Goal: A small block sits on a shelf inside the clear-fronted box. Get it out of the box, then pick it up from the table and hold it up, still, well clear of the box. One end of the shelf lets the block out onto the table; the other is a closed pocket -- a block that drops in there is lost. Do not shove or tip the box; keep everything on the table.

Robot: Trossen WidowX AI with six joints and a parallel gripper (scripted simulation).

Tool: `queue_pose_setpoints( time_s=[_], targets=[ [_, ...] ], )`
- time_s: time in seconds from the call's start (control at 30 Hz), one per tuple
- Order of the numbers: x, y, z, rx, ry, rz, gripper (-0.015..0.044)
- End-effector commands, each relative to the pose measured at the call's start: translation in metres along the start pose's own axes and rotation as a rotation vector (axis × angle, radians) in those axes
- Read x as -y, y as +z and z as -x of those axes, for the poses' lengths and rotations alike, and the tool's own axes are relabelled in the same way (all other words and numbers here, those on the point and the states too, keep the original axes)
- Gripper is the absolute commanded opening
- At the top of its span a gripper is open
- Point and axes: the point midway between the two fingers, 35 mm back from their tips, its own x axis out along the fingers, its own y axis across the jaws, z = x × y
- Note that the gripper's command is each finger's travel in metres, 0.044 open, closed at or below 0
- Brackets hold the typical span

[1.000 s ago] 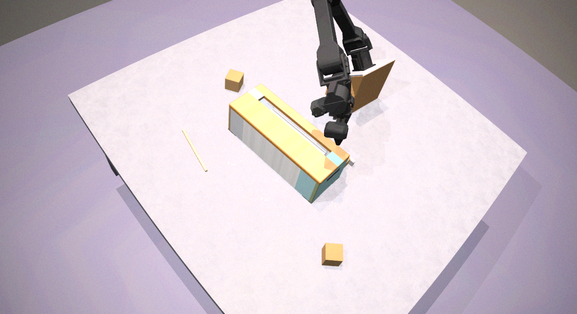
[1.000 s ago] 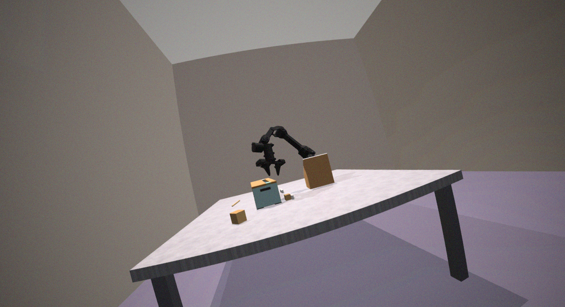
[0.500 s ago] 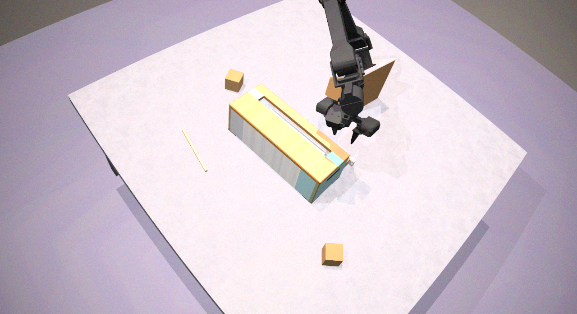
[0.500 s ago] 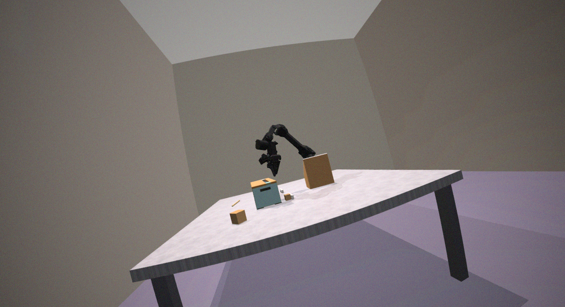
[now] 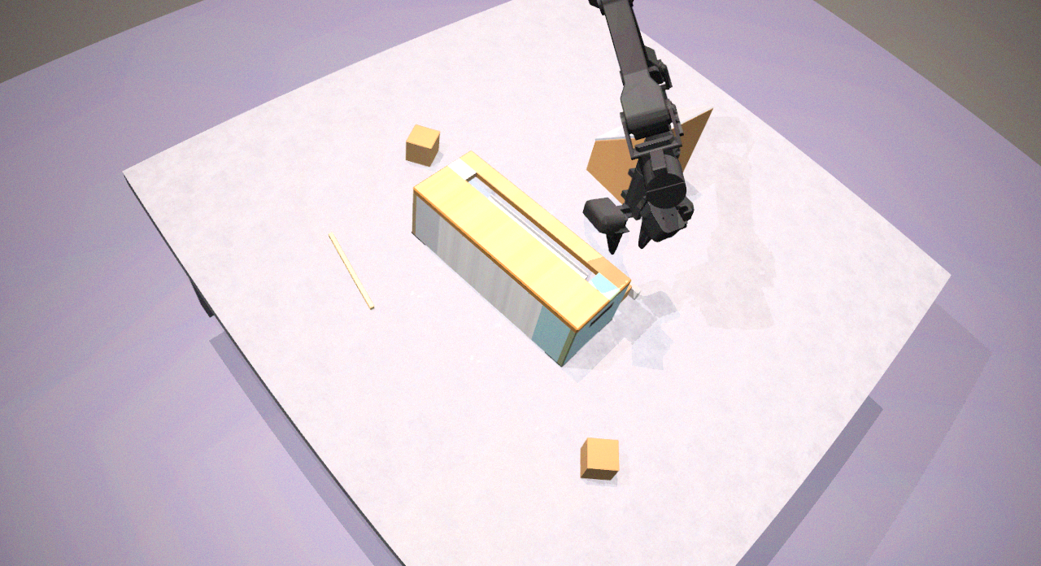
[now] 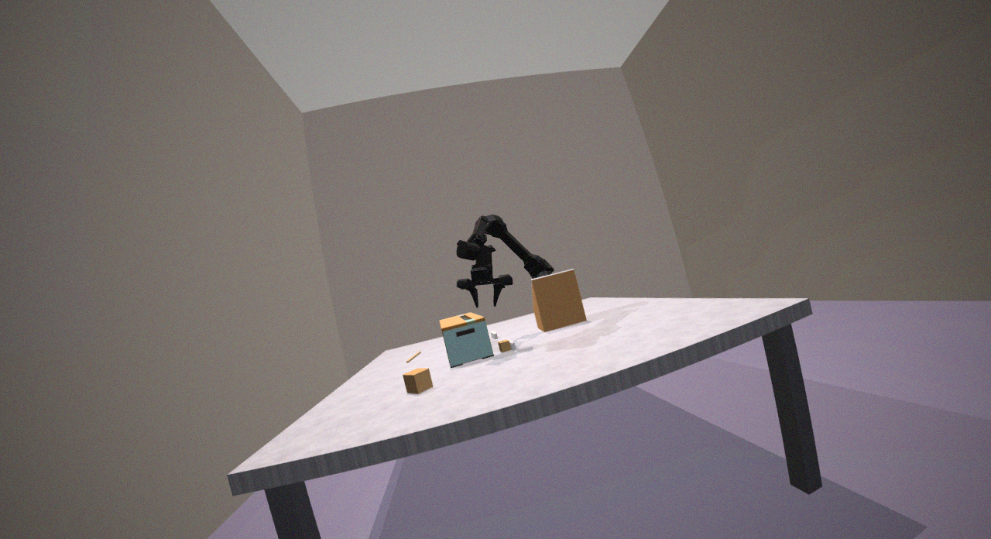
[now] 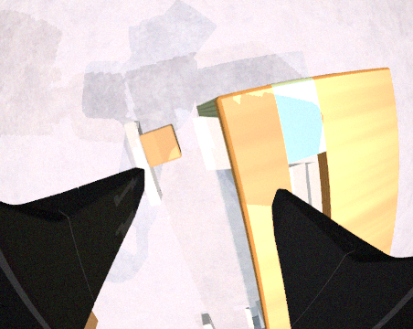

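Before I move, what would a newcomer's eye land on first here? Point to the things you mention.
The long box (image 5: 502,242) (image 6: 469,345) (image 7: 362,151) with its yellow-orange top, mid-table. Then the black gripper (image 5: 627,250) (image 6: 486,306) (image 7: 210,188), open above the table, and the small orange block (image 6: 504,345) (image 7: 161,145) outside the box, beside a white strip (image 7: 134,143).

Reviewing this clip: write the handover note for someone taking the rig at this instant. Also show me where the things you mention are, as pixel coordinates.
Gripper (image 5: 627,248) (image 6: 485,306) (image 7: 210,188): jaws open and empty, pointing down above the table (image 5: 450,432) (image 6: 416,425) (image 7: 42,160).
Block (image 6: 504,346) (image 7: 161,145): on the table beside the box (image 5: 502,235) (image 6: 469,345) (image 7: 362,137), against a white strip (image 7: 133,146).
Done: block out of the box.
Left: grip it, lift it well clear of the box, hold it still.
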Motion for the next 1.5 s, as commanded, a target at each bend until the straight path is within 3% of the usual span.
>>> queue_pose_setpoints(
  time_s=[0.0,0.47,1.0,1.23,1.47],
  targets=[
    [-0.014,0.003,0.002,-0.082,-0.093,0.924,0.0285],
    [-0.027,0.006,0.006,-0.261,-0.108,1.957,0.0285],
    [-0.027,0.006,0.004,-0.267,-0.107,1.984,0.0285],
    [-0.039,-0.012,-0.084,-0.271,-0.105,1.984,0.0285],
    [-0.039,-0.012,-0.086,-0.272,-0.105,1.984,0.0285]
  ],
)
